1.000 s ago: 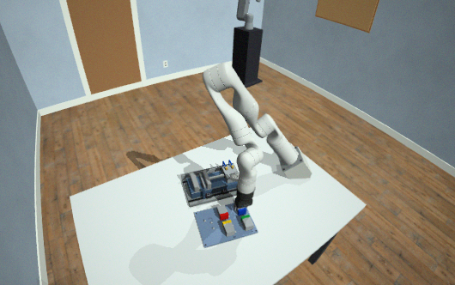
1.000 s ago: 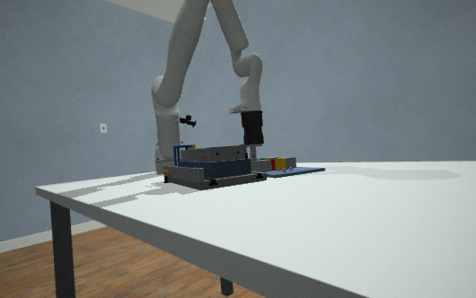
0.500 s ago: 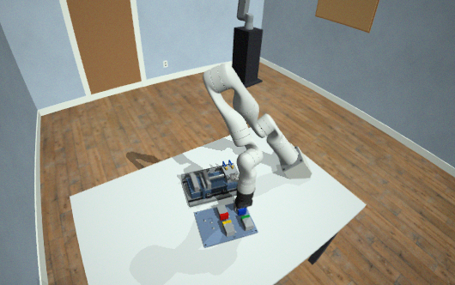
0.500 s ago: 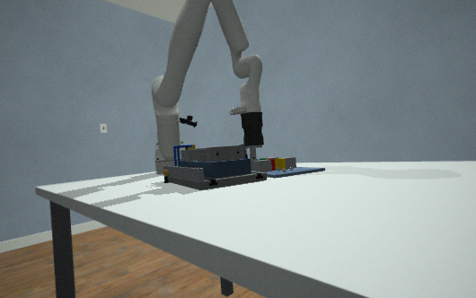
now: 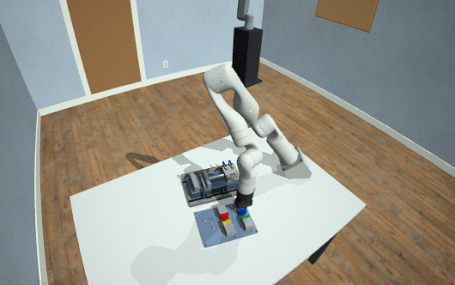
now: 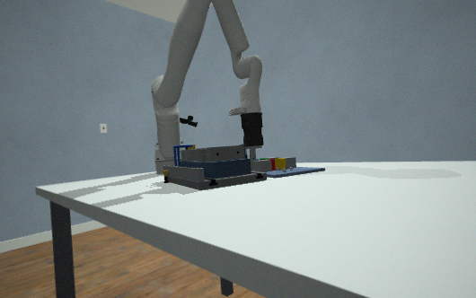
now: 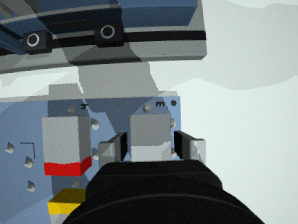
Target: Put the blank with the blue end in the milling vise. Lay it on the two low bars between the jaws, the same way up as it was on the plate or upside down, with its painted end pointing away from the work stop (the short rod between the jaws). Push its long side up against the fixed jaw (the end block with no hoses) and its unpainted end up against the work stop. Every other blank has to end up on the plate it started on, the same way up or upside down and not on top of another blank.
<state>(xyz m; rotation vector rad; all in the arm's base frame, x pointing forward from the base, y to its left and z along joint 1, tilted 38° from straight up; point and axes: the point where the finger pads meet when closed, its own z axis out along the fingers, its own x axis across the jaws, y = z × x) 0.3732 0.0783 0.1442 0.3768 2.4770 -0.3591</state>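
Across the white surface (image 5: 129, 215) (image 6: 341, 215), under the bent pale arm (image 5: 246, 142) (image 6: 184, 49), stands the milling vise (image 5: 210, 184) (image 6: 215, 170) (image 7: 115, 47), its far end partly behind the wrist from above and cut off in the wrist view; I can't make out its bars or work stop. Just beside it lies the blue plate (image 5: 210, 236) (image 6: 310, 170), carrying four blanks: red-ended (image 5: 222, 212) (image 6: 272, 164) (image 7: 65, 142), yellow-ended (image 5: 229, 228) (image 6: 287, 162) (image 7: 66, 200), green-ended (image 5: 246, 222) and the blue-ended blank (image 5: 242, 211) (image 7: 150, 132), half hidden by the black pincer (image 5: 241, 209) (image 6: 252, 157) (image 7: 150, 141), which is fully open, fingers either side of that blank, gripping nothing
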